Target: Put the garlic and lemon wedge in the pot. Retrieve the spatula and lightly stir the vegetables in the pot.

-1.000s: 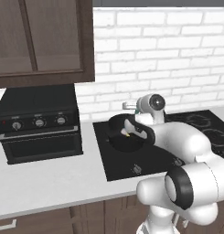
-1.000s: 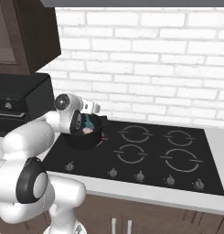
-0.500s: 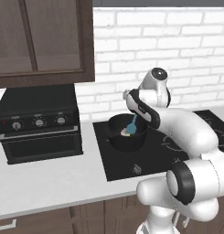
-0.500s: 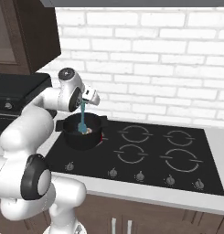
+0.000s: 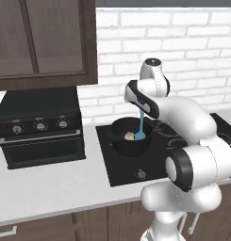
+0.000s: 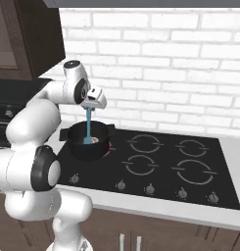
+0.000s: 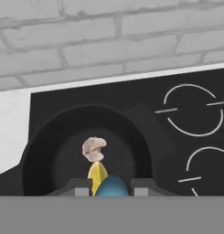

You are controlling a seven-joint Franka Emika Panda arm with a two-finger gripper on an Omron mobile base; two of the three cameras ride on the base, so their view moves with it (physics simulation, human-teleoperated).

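Note:
The black pot [image 5: 125, 148] stands on the cooktop's left burner. Inside it lie the whitish garlic [image 7: 94, 148] and, right beside it, the yellow lemon wedge [image 7: 98, 175]; these two are the vegetables. My gripper [image 5: 142, 112] hovers above the pot, shut on the handle of the teal spatula [image 5: 141, 128]. The spatula hangs nearly upright with its blade down inside the pot, close to the garlic [image 5: 129, 136]. From the right base view the gripper [image 6: 93, 105] holds the spatula [image 6: 87, 128] over the pot [image 6: 87, 150]. In the hand view the spatula [image 7: 112, 186] sits between my fingertips.
A black countertop oven [image 5: 39, 128] stands left of the cooktop under a dark wall cabinet [image 5: 41, 42]. The black cooktop [image 6: 160, 164] has free burners to the pot's right and knobs along its front. A white brick wall [image 6: 156, 59] runs behind.
The hand has risen from low inside the pot to above it, lifting the spatula from a tilt to nearly upright. Its blade stays in the pot.

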